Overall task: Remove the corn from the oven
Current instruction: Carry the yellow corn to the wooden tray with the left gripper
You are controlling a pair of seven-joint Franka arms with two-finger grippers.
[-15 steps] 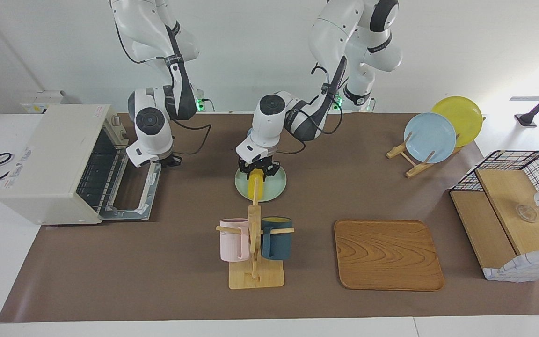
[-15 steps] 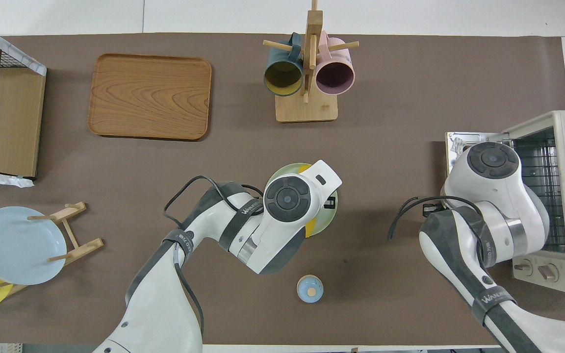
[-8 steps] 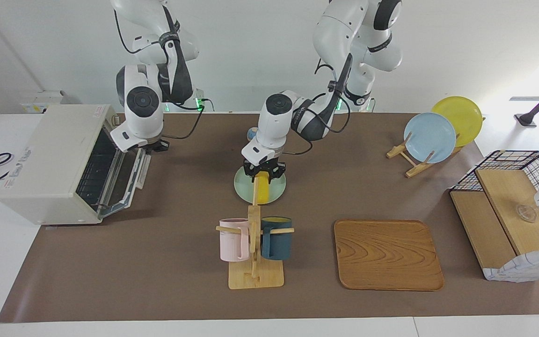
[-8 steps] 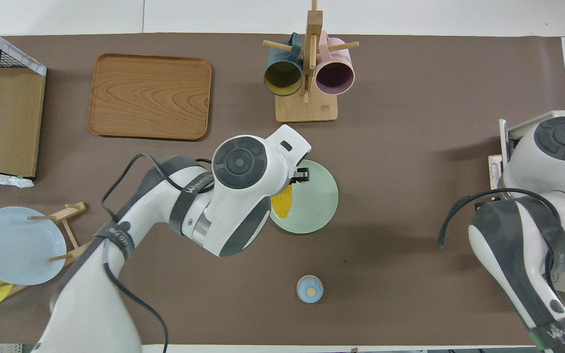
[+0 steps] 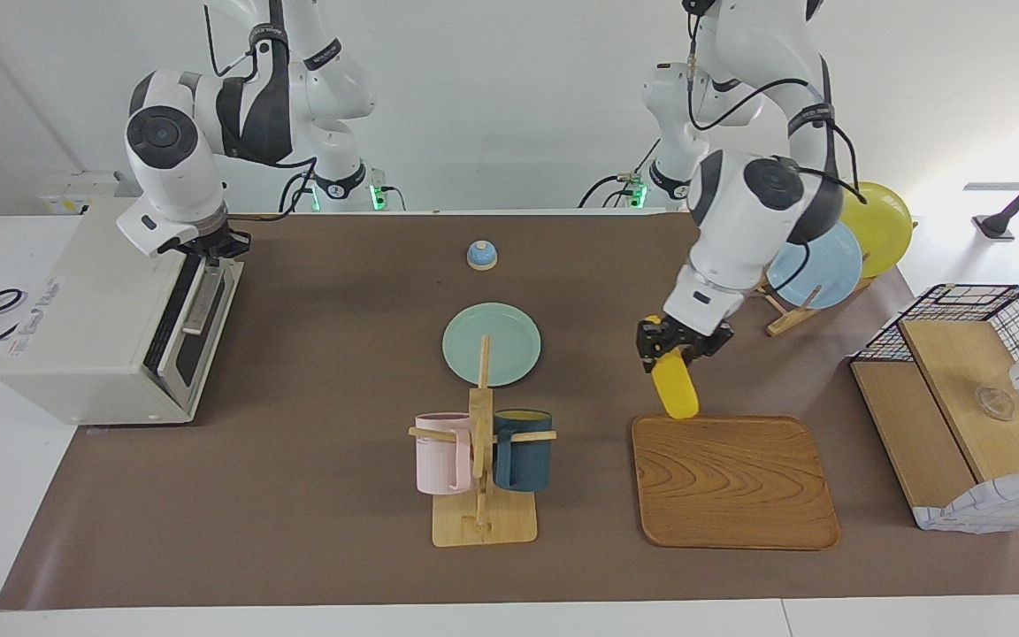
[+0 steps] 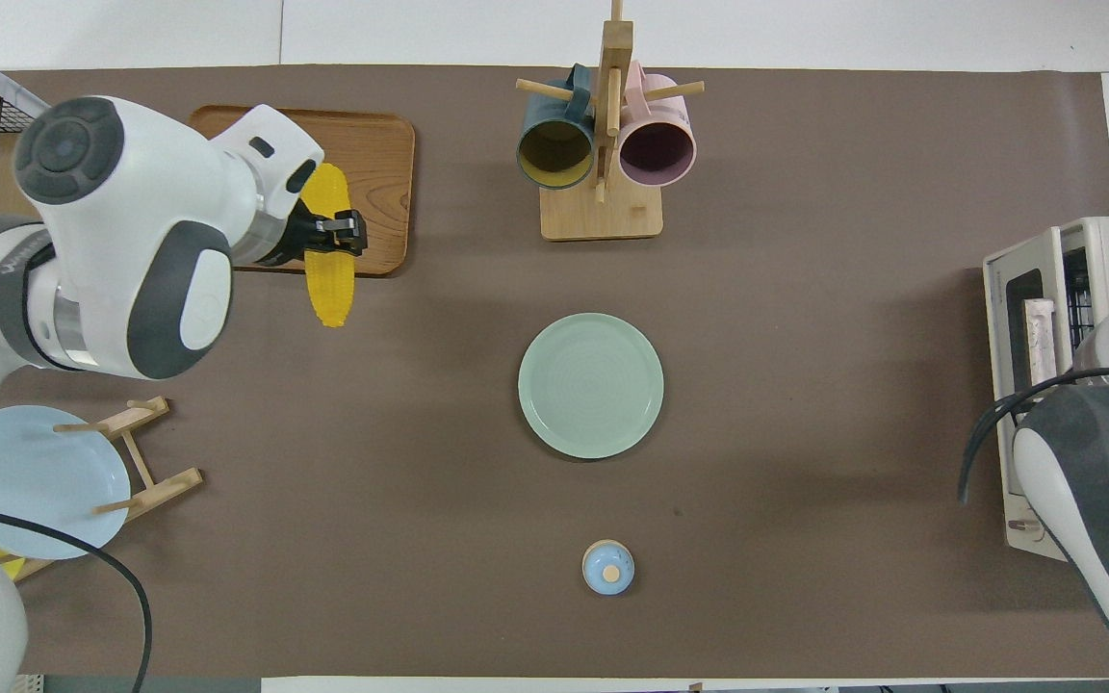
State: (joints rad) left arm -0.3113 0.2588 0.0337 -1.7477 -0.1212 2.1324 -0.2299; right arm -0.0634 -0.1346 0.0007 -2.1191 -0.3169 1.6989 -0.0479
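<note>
Both claws are closed: left claw pinching the bumpy tapered corn, right claw at the boxy oven.

Two glossy white arms with dark grey joint bands, round grey caps, looping black cables and black fingers.

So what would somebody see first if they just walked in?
Probably the bright yellow corn, gripped by the left gripper in the air over the edge of the wooden tray. Next, the big oven at the right arm's end of the table, its door nearly shut, with the right gripper at the door's top.
</note>
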